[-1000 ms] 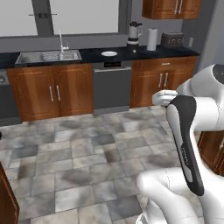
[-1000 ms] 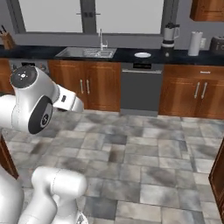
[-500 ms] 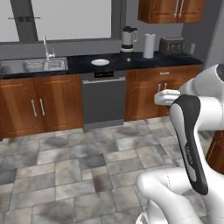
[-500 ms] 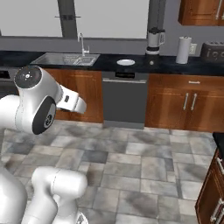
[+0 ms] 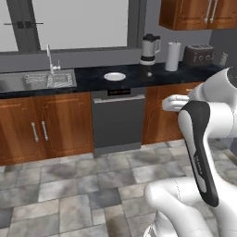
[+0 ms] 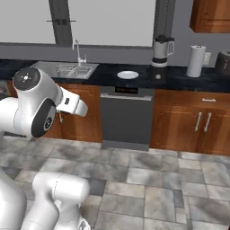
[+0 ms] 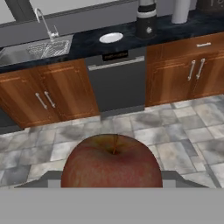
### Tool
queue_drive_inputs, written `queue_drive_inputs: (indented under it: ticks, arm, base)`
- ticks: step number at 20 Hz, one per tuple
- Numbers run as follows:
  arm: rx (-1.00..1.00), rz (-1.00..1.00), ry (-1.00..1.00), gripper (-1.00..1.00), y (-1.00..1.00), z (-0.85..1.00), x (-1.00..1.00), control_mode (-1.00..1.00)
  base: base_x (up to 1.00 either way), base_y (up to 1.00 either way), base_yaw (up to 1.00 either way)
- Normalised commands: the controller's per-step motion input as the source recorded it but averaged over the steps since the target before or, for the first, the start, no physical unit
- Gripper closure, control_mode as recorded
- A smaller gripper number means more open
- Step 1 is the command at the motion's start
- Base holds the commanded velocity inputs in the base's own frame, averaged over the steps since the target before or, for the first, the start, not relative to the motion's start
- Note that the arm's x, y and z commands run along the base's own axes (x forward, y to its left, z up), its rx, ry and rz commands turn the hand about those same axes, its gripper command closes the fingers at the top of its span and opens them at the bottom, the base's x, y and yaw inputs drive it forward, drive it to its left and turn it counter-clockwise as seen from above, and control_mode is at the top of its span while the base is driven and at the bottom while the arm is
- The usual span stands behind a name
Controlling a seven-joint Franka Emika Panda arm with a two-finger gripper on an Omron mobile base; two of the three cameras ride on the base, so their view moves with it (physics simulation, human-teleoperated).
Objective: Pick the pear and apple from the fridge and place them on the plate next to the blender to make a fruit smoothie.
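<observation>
Across the tiled kitchen floor, the apple [image 7: 112, 162] sits clamped between the jaws at the hand, stem up, well apart from the counter [image 5: 92, 79]. It looks like the carrying step: the white plate [image 5: 115, 76] waits bare just beside the blender [image 5: 148, 49], so the base must close in before the arm reaches over.

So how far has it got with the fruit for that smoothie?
The apple sits right at the fingers in the hand view, apparently carried, so that pick looks done. The white plate beside the blender looks bare, so the apple must be set there. The pear, too, looks undelivered.
</observation>
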Motion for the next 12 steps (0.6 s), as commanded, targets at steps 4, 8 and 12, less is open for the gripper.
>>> queue_drive_inputs:
  ticks: [4,8,12]
  arm:
    - [0.00,0.00,0.00,1.00,0.00,0.00,0.00,1.00]
    - [0.00,0.00,0.00,1.00,0.00,0.00,0.00,1.00]
    - [0.00,0.00,0.00,1.00,0.00,0.00,0.00,1.00]
  base:
    - [1.00,0.00,0.03]
    - [1.00,0.00,0.04]
    - [1.00,0.00,0.04]
